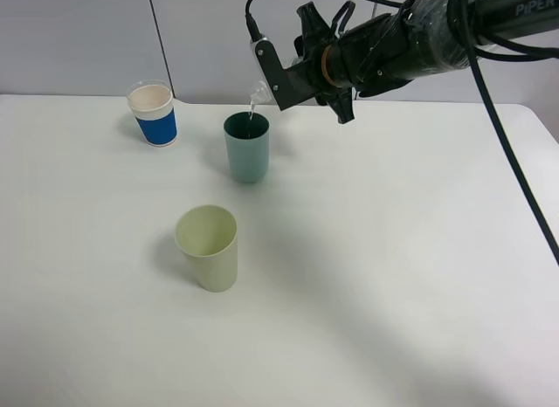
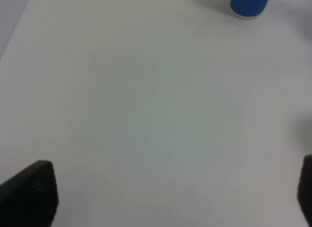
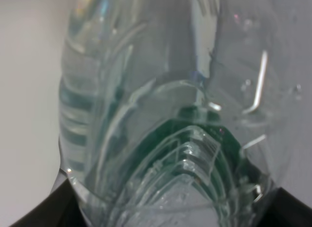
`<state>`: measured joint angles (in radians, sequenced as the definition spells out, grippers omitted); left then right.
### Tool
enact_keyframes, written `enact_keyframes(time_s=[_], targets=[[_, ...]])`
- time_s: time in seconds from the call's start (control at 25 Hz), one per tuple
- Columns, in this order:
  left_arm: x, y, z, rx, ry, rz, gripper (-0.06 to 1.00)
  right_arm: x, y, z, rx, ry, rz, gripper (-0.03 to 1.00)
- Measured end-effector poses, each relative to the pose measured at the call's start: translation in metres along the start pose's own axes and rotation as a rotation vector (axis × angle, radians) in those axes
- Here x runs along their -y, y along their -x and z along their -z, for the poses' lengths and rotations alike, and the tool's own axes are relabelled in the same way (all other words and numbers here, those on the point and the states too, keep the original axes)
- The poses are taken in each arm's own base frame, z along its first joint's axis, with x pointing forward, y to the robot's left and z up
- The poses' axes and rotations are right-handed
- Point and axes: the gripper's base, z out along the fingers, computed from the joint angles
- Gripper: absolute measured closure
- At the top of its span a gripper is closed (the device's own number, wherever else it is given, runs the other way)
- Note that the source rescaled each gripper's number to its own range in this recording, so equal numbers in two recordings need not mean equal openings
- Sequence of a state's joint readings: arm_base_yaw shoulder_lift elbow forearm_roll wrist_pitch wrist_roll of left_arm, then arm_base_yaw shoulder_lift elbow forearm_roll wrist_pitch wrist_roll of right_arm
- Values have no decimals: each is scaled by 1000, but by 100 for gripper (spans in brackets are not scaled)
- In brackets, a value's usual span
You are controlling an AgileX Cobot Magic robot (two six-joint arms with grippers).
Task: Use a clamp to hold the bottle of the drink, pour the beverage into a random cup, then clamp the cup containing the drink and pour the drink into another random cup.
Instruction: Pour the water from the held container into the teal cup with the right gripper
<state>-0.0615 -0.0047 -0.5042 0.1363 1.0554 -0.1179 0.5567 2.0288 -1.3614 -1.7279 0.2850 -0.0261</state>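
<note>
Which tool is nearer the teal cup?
Right. The right tool holds the bottle tipped just above the teal cup; the left tool is outside the high view, open over bare table, with only the blue-sleeved cup in its sight.

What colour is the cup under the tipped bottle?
Teal cup, darker inside; best in the exterior high view.

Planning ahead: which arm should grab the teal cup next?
Left, probably: the left gripper is open and empty, while the right gripper is shut on the bottle above the teal cup.
</note>
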Motion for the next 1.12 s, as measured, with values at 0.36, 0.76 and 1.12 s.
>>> enact_keyframes(time_s=[0.36, 0.76, 1.12], targets=[[0, 0, 0, 0, 0, 0, -6, 0, 0, 0, 0, 0, 40, 97], [0, 0, 0, 0, 0, 0, -6, 0, 0, 0, 0, 0, 51, 97], [0, 0, 0, 0, 0, 0, -6, 0, 0, 0, 0, 0, 98, 97]])
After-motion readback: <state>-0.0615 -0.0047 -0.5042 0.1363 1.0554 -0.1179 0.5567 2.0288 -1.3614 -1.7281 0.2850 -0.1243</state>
